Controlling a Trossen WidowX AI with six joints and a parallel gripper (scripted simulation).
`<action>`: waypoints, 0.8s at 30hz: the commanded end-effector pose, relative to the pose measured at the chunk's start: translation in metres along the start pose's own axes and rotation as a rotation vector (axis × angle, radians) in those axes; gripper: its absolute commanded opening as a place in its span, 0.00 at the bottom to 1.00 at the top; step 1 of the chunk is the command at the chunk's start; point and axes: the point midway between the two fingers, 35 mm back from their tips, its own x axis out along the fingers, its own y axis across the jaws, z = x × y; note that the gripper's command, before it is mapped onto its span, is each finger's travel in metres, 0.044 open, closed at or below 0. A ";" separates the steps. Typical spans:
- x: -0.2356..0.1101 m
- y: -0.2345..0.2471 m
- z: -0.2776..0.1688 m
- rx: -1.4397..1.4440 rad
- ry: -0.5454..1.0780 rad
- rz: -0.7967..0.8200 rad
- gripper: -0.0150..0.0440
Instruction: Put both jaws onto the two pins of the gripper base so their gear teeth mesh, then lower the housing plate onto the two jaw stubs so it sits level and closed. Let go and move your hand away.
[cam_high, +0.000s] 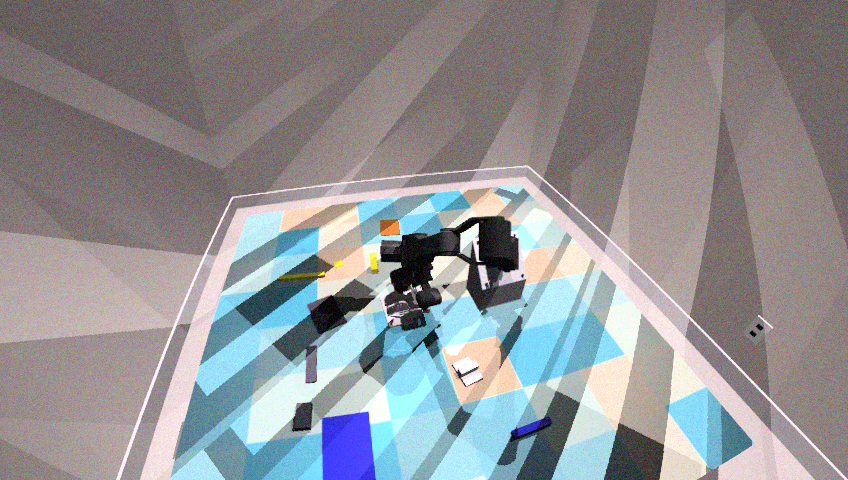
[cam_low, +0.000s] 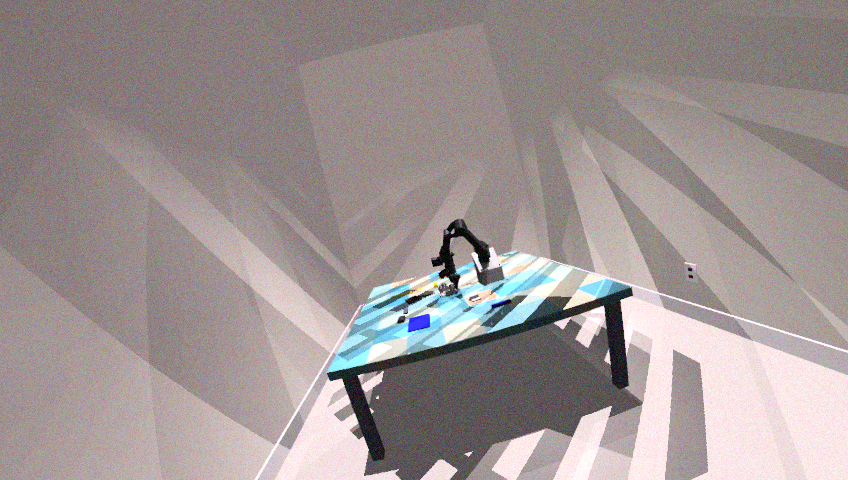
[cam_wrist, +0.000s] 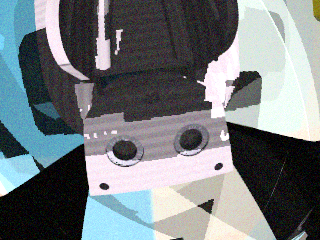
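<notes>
My gripper (cam_wrist: 155, 140) (cam_high: 410, 298) is shut on the housing plate (cam_wrist: 157, 167), one black finger at each side edge. The pale plate shows two ringed holes, dark inside, and two small holes near its edge. Under and beyond it in the wrist view lies the dark, rounded gripper base (cam_wrist: 145, 30) with a white rim; it also shows below my hand in the top view (cam_high: 390, 309). The jaws cannot be told apart in the shadow, and their pins and teeth are hidden. Whether the plate touches the stubs cannot be told.
A stepped white piece (cam_high: 467, 371), a blue bar (cam_high: 531, 428) and a blue panel (cam_high: 348, 452) (cam_low: 418, 322) lie toward the front. A dark square (cam_high: 327, 314), a grey strip (cam_high: 311, 364) and a dark block (cam_high: 302, 416) lie left. A yellow block (cam_high: 373, 262) and an orange square (cam_high: 389, 227) lie behind.
</notes>
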 end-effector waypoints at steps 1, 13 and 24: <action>0.001 0.000 0.000 0.009 -0.001 0.003 0.85; 0.004 0.000 0.000 0.009 -0.001 0.003 0.85; 0.006 0.000 0.000 0.008 -0.001 0.003 0.85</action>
